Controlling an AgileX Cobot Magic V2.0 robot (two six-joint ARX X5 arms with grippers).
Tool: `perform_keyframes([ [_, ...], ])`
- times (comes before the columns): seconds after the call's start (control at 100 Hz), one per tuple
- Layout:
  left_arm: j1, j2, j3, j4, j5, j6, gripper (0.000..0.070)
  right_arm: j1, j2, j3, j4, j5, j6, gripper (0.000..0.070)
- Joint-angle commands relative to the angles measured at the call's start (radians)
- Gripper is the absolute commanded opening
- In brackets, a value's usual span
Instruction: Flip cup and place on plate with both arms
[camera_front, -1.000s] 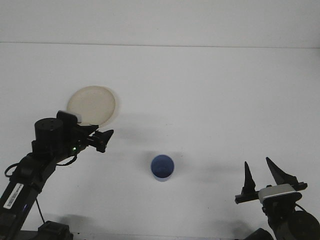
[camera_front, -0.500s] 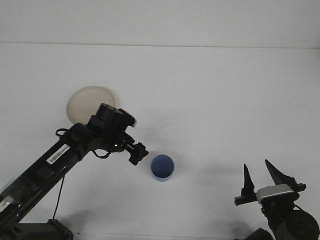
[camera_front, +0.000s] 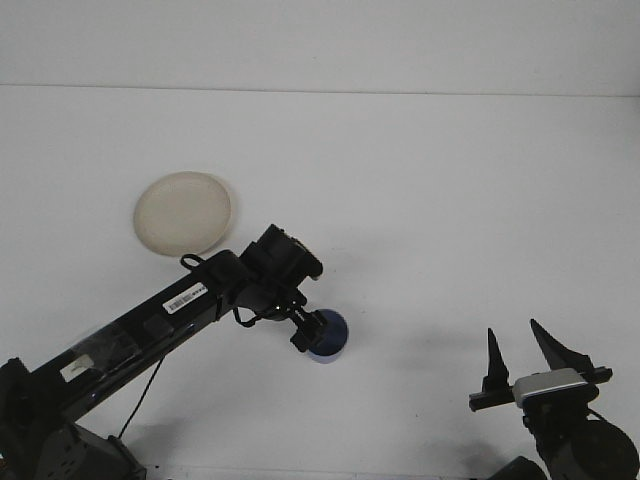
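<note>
Your left end effector (camera_front: 308, 333) reaches the blue cup (camera_front: 330, 336) at mid-worktop (camera_front: 450, 200); whether its fingers have closed on the cup cannot be told (they hide against the rim). The cup stands with its axis vertical, though which end is up is now hidden. Nothing is flipped or placed yet: the plate (camera_front: 184, 212) sits bare, well apart at upper left. Your right end effector (camera_front: 521, 355) waits, fingers spread.
</note>
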Motion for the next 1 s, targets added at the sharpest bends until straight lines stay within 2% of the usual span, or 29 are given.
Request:
perform_keyframes([
  [0.0,-0.018,0.034,0.026,0.016,-0.013,0.017,0.0503,0.005,0.0,0.004,0.01,0.0,0.0,0.0406],
  [0.29,-0.053,0.126,0.026,0.038,-0.015,0.016,0.0501,0.005,0.0,0.004,0.009,0.0,0.001,0.0406],
  [0.42,-0.064,0.136,0.026,0.046,-0.054,0.016,0.0478,0.005,0.0,0.004,0.009,0.0,0.001,0.0406],
  [0.47,-0.064,0.136,0.026,0.051,-0.061,0.015,0.0391,0.005,0.0,0.004,0.009,0.0,0.001,0.0406],
  [0.63,-0.064,0.136,0.026,0.054,-0.061,0.016,0.0,0.005,0.0,0.004,0.009,0.0,0.001,0.0406],
  [0.88,-0.061,0.134,0.067,0.05,-0.061,0.003,0.0013,0.005,0.0,0.004,0.009,0.0,0.001,0.0406],
  [0.99,-0.043,0.134,0.14,-0.006,-0.061,0.001,0.0013,0.005,0.0,0.004,0.009,0.0,0.001,0.0406],
])
